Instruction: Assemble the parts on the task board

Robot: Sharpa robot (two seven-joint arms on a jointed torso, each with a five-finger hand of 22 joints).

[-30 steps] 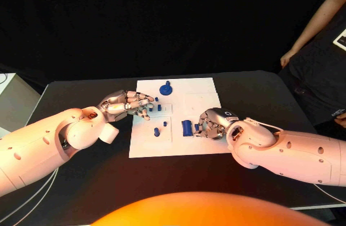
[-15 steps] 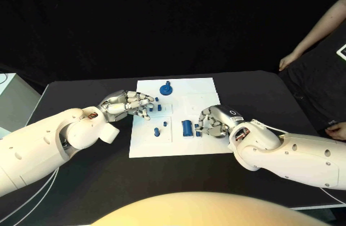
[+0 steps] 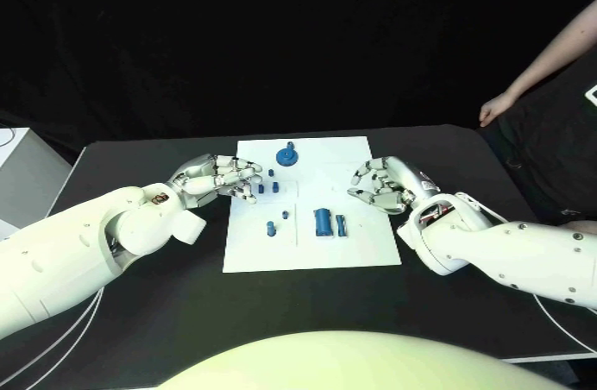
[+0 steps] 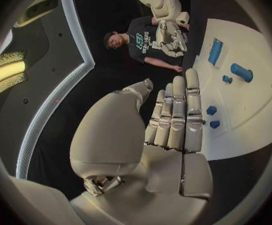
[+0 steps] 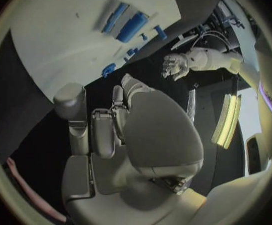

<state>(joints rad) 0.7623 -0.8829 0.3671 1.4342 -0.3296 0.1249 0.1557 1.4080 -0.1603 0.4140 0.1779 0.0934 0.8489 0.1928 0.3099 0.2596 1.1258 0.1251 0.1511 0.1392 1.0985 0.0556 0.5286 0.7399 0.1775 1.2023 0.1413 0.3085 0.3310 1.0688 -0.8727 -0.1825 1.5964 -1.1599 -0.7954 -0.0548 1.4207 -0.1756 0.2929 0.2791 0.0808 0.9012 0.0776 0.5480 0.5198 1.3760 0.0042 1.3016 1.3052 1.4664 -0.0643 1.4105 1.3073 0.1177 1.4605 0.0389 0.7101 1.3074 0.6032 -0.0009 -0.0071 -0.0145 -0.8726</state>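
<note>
While our left hand (image 3: 224, 181) hovers over the left edge of the white board (image 3: 361, 239), its fingers lie straight and close together, holding nothing. Our right hand (image 3: 383, 184) hangs over the board's right side with fingers curled in and nothing in them. On the board we see a thick blue cylinder (image 3: 323, 222) lying just beside a thin blue bar (image 3: 341, 225), a small blue peg (image 3: 270, 228) to their left, and a round blue knob (image 3: 287, 155) near the far edge
</note>
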